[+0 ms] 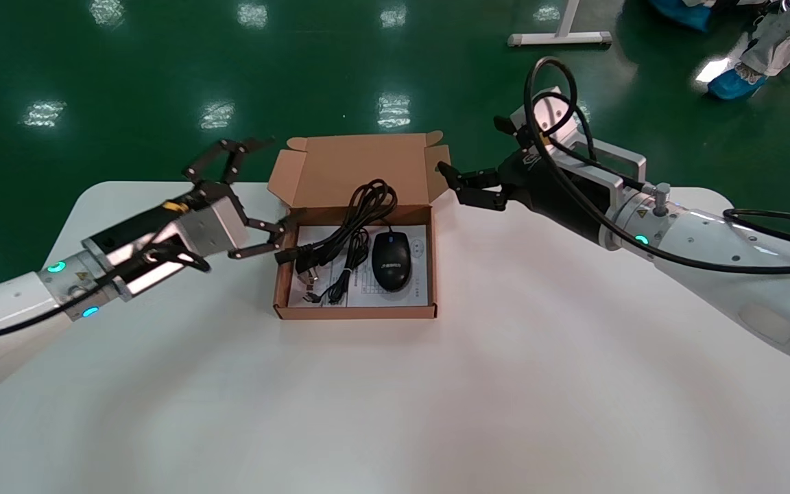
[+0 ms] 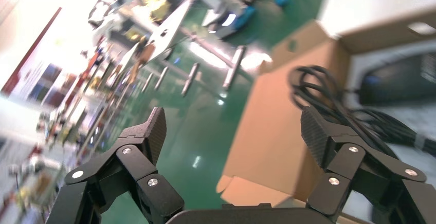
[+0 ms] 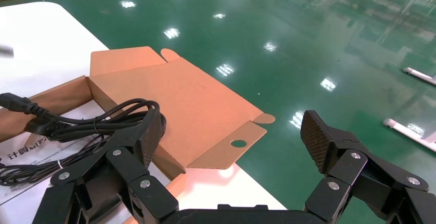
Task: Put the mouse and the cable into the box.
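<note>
An open cardboard box (image 1: 354,313) sits mid-table with its lid (image 1: 361,166) standing up at the back. A black mouse (image 1: 392,261) lies inside on a printed sheet. Beside it lies the coiled black cable (image 1: 348,237), its loop leaning against the back wall. My left gripper (image 1: 268,195) is open at the box's left rear corner, one finger near the left wall. In the left wrist view the lid (image 2: 275,121), cable (image 2: 334,108) and mouse (image 2: 398,82) lie beyond the gripper (image 2: 234,131). My right gripper (image 1: 474,147) is open beside the lid's right flap (image 3: 231,149), holding nothing.
The white table (image 1: 539,357) spreads wide in front of and to the right of the box. Behind it is green floor, with a white stand foot (image 1: 559,38) and a person's blue shoe cover (image 1: 734,84) at the far right.
</note>
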Tool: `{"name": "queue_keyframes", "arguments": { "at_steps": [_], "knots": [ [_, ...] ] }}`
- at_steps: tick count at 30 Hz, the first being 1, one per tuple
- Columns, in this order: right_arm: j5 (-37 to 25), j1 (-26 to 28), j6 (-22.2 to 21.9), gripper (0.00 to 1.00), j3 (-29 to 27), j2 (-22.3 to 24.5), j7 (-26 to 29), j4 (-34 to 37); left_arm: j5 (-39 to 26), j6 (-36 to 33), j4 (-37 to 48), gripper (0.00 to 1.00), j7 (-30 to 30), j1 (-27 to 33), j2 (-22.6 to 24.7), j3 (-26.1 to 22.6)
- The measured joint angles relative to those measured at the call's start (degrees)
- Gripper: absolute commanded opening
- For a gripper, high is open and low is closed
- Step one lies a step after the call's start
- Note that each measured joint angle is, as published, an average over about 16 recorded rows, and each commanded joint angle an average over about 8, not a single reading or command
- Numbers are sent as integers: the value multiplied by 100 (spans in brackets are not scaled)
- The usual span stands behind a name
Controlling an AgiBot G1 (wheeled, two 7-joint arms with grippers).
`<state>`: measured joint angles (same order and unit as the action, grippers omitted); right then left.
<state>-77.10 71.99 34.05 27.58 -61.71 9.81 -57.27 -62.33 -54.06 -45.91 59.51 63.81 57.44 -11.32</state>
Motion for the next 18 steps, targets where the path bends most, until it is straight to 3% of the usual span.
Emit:
{"name": "queue_keyframes", "arguments": {
  "at_steps": [11,18],
  "knots": [
    [605,-171,-321,100,-525,-192,-133,-309,212,-30,-91,100,-277,-35,-67,106],
    [1016,-297,-118,100,-767,-125,-125,-463,397,-220,-263,100,-764,-65,-216,100]
  ]
}}
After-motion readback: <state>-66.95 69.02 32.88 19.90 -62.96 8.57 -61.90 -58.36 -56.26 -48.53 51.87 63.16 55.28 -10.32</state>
